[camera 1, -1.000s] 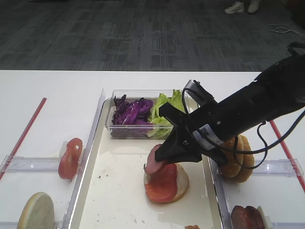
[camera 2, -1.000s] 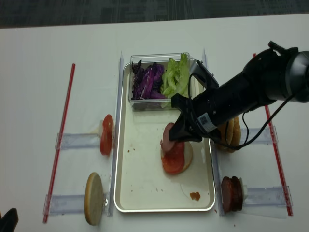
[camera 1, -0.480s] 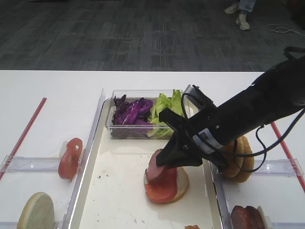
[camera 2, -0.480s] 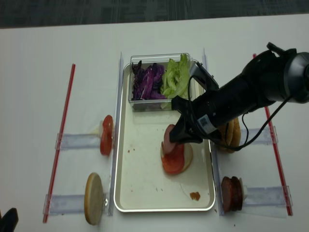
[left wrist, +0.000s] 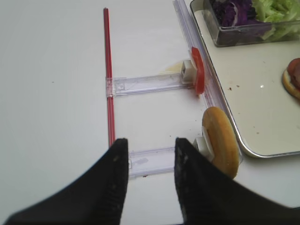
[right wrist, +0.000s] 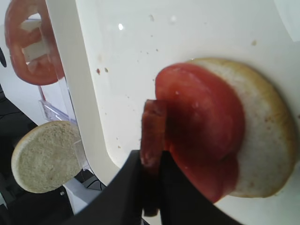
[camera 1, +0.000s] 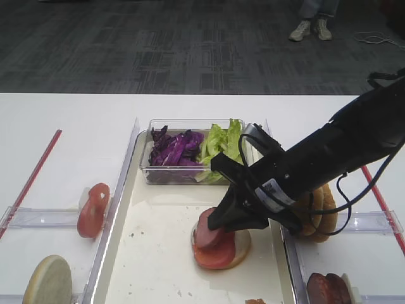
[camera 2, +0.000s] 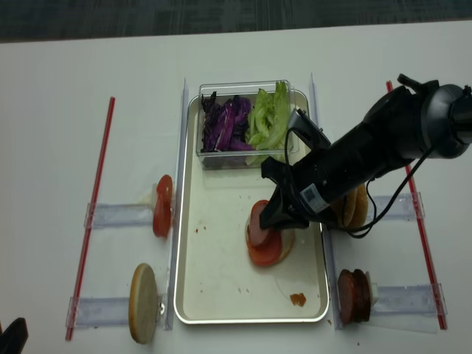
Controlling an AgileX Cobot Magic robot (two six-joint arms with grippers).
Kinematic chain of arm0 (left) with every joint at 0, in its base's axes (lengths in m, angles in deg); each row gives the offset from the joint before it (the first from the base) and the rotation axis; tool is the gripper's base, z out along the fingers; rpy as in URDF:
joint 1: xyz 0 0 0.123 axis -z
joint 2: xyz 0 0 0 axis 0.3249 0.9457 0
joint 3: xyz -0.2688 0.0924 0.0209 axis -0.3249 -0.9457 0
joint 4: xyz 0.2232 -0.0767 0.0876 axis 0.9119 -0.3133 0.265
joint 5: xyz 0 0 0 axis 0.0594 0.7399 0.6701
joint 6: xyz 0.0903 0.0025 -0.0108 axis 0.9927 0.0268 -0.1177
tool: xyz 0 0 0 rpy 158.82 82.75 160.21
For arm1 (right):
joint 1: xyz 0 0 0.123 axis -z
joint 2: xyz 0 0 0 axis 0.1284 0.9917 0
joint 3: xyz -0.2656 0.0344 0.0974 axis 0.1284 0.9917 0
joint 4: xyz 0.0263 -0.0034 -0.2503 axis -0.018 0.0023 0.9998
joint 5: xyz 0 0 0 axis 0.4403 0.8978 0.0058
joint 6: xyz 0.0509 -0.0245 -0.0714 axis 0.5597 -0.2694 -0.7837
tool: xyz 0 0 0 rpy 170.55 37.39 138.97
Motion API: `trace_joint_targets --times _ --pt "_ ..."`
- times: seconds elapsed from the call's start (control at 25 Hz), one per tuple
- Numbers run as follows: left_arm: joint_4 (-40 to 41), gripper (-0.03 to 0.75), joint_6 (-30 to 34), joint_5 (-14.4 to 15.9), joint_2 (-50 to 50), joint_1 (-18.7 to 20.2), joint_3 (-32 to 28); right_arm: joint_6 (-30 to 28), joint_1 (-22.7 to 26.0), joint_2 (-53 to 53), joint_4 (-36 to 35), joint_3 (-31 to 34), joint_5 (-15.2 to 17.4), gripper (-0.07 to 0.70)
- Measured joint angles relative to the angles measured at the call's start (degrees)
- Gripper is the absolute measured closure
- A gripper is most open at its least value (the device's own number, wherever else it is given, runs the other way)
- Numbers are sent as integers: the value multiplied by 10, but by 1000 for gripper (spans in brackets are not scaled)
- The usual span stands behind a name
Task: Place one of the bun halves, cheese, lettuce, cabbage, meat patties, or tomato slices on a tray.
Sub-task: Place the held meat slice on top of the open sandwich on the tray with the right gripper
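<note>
Right fingers point(right wrist: 152, 161), clamped on a meat patty point(right wrist: 153, 132), have lowered it onto the tomato slice point(right wrist: 206, 136)

**Patty held over the stack in the tray**

From above I see the large cream-white rectangular tray with silvery rim point(camera 2: 193, 295) in the middle of the white table. My black right gripper point(camera 2: 271, 219) is closed on a round pinkish-brown meat patty point(camera 2: 258, 223), which stands tilted on a bright red tomato slice point(camera 2: 265, 252). Under the slice lies a pale bun half point(camera 2: 287, 237).

At the far end of the tray stands a small clear plastic tub point(camera 2: 243, 88) with dark purple shredded cabbage point(camera 2: 225, 124) and light green ruffled lettuce point(camera 2: 269, 118).

Left of the tray I see one upright tomato slice point(camera 2: 162, 206) and one upright bun half point(camera 2: 144, 302). Right of it stand dark meat patties point(camera 2: 352, 296).
</note>
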Motion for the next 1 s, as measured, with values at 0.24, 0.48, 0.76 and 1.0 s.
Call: trace_joint_targets --times 0.24,0.48,0.76,1.0 --pt "0 482 0 0 0 0 0 0 0 0 12 0 -1 533" --pt "0 482 0 0 0 0 0 0 0 0 14 0 -1 509" --pt "0 482 0 0 0 0 0 3 0 1 28 -4 -1 433" --pt "0 482 0 0 0 0 0 27 0 1 50 -31 10 421"
